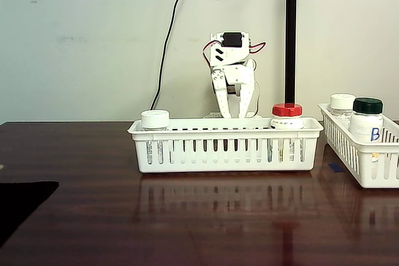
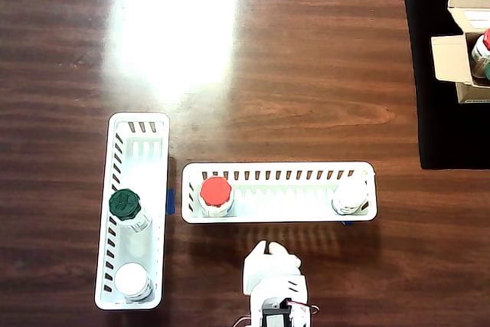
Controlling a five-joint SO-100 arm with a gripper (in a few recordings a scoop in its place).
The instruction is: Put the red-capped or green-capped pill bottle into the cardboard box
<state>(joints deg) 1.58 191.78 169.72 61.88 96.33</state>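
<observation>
While within two baskets (image 2: 279, 166) (image 2: 138, 117), four bottles (image 2: 216, 191) (image 2: 352, 195) (image 2: 125, 204) (image 2: 132, 279)

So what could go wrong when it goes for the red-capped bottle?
The red-capped bottle stands close to the end wall of the white basket, so the jaws might bump the rim. The cardboard box lies far off and already holds two other bottles, so room looks tight.

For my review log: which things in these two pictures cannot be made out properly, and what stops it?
- Cardboard box, overhead view: cut off by the right edge; the bottles inside show only partly.
- Gripper, fixed view: fingertips hidden behind the middle basket; open or shut is unclear.
- Red-capped bottle, fixed view: label hidden by the basket wall.
- Green-capped bottle, fixed view: only a blue "B" is readable.
</observation>
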